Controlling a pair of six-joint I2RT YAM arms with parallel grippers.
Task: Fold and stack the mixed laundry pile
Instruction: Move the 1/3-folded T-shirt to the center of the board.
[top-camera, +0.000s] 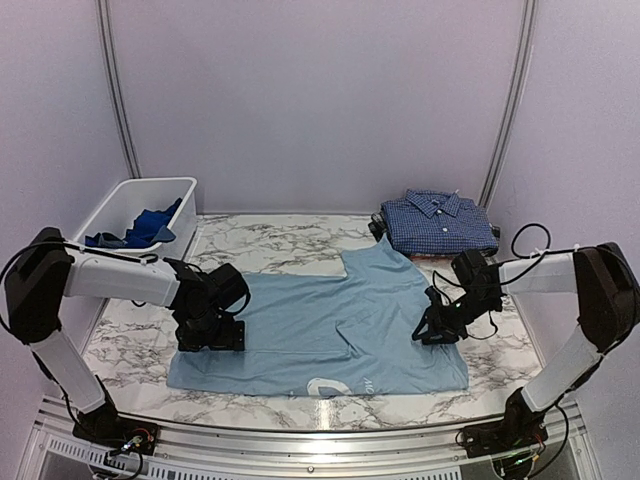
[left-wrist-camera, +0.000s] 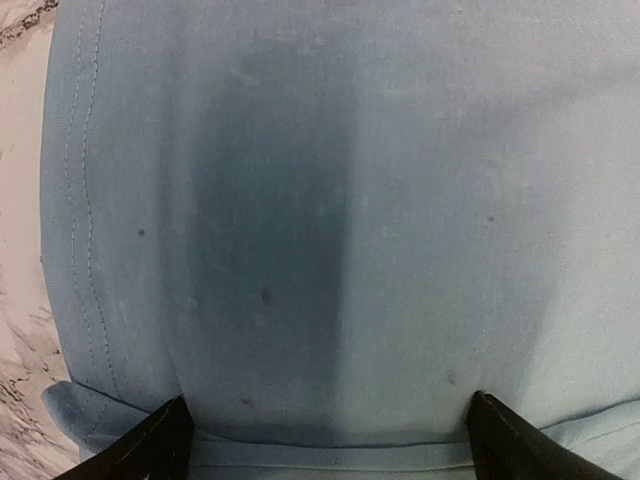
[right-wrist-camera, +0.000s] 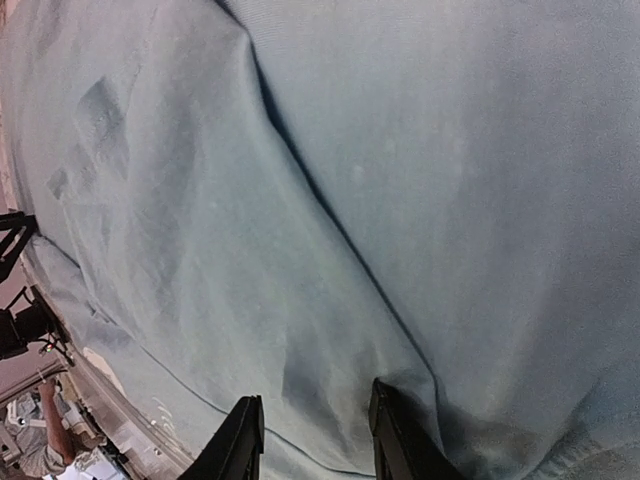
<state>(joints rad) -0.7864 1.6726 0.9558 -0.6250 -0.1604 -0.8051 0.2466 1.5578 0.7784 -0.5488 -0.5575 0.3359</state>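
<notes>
1. The marble desk (top-camera: 290, 240) is filling the lower half of the top view and carrying everything
2. The printed light blue T-shirt (top-camera: 330, 320) is lying spread flat at the centre of the frame, with its neck opening near the bottom edge
3. The white bin (top-camera: 105, 212) is standing at the upper left, with the royal blue garment (top-camera: 150, 225) lying inside it
4. The navy small-check shirt (top-camera: 437, 220) is sitting folded at the upper right, just beside the T-shirt's far corner
5. The left end effector (top-camera: 210, 335) is pointing down at the T-shirt's left hem with its fingers fully apart, gripping nothing
6. The right end effector (top-camera: 440, 328) is hanging over the T-shirt's right side with its fingers partly apart; flat cloth is showing in the gap, so it is seemingly clamping nothing
7. Folding the T-shirt is likely the step in hand; doing it well is probably meaning pinching matching edge points, lifting both sides together and flattening the ridge showing in the right wrist view
</notes>
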